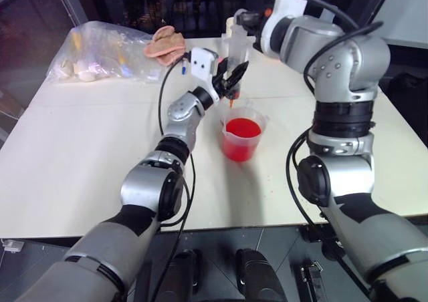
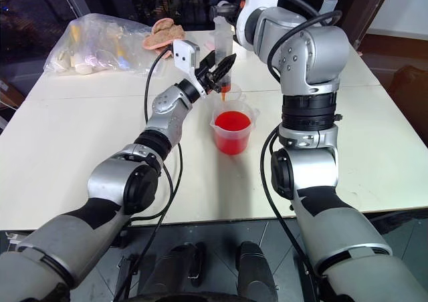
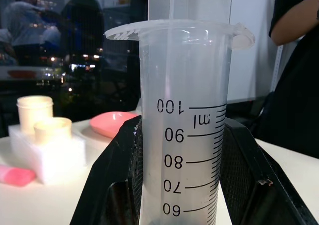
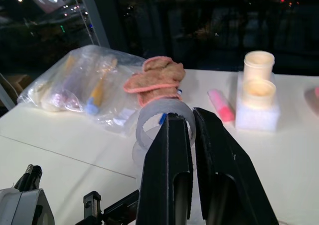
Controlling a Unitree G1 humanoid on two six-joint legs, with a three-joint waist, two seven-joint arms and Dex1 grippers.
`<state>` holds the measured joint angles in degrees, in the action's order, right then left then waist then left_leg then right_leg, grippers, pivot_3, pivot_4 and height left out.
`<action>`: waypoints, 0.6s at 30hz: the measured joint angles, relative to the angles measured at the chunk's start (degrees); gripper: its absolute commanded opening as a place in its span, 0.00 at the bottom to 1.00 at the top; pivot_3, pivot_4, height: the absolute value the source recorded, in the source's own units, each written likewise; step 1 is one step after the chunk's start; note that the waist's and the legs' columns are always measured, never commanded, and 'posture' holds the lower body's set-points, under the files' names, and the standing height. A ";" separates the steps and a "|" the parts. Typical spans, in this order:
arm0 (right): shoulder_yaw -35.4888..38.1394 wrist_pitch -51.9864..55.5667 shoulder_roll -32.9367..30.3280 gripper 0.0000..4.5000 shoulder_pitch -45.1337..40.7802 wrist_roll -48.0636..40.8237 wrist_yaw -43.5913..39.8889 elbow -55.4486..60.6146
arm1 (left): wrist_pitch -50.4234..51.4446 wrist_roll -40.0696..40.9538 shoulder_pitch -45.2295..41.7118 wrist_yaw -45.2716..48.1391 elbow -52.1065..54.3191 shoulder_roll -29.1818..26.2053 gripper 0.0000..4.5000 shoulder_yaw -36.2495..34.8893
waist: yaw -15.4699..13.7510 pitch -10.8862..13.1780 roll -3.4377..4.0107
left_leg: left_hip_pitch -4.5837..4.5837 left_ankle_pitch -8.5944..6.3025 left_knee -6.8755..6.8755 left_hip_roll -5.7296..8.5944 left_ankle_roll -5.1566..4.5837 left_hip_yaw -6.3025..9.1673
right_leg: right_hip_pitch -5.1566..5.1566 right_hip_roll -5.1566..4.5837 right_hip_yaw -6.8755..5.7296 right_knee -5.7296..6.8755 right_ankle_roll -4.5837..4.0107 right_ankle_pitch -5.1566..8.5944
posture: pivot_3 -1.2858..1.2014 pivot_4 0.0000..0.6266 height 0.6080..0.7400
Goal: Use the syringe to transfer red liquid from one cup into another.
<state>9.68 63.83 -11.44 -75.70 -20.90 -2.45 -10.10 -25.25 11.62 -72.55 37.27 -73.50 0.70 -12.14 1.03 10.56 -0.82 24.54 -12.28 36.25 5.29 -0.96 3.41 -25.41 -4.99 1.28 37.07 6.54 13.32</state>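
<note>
syringe: long axis upright, orange tip down, plunger end up, directly above the clear cup behind the beaker
beaker: clear with spout, on the white table, holds red liquid; syringe tip just beyond its rim
left gripper: black fingers clamped on the syringe barrel, high on it
right gripper: fingers closed together at the syringe's top end; whether they pinch the plunger, cannot tell
left wrist view: printed scale upside down on barrel, flange at top; pink bowl behind, a person's arm beside
right wrist view: plastic bag, pink cloth, pink marker, two white jars beyond the syringe
</note>
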 measured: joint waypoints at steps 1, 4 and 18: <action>0.01 0.12 0.07 0.01 0.27 0.03 0.00 0.34 | -0.01 -0.06 0.00 0.01 -0.11 0.02 0.34 0.00 | -0.01 0.00 0.00 | 0.00 0.00 0.00 0.00 0.00 0.00 | 0.00 0.00 0.00 0.00 0.00 0.00 | 0.52 0.24 1.00; 0.04 0.85 0.44 0.01 1.39 0.28 0.02 1.85 | -0.02 -0.44 0.01 0.04 -0.61 0.04 0.34 0.02 | -0.07 0.00 0.00 | 0.00 0.00 0.01 0.00 0.00 0.00 | 0.00 0.00 0.00 0.00 0.00 0.00 | 0.52 0.24 1.00; 0.23 4.43 2.34 0.01 4.45 0.57 0.02 7.85 | 0.01 -0.98 -0.29 -0.03 -1.37 0.11 0.34 -0.08 | -0.05 0.00 0.00 | 0.00 0.00 0.01 0.00 0.01 0.00 | 0.00 0.00 0.00 0.01 0.00 0.00 | 0.52 0.24 1.00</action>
<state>9.91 68.26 -9.10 -71.24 -20.33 -2.42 -2.25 -25.25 10.64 -72.84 37.25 -74.87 0.80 -12.22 0.98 10.56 -0.82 24.54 -12.28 36.26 5.29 -0.96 3.41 -25.41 -4.99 1.28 37.08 6.54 13.32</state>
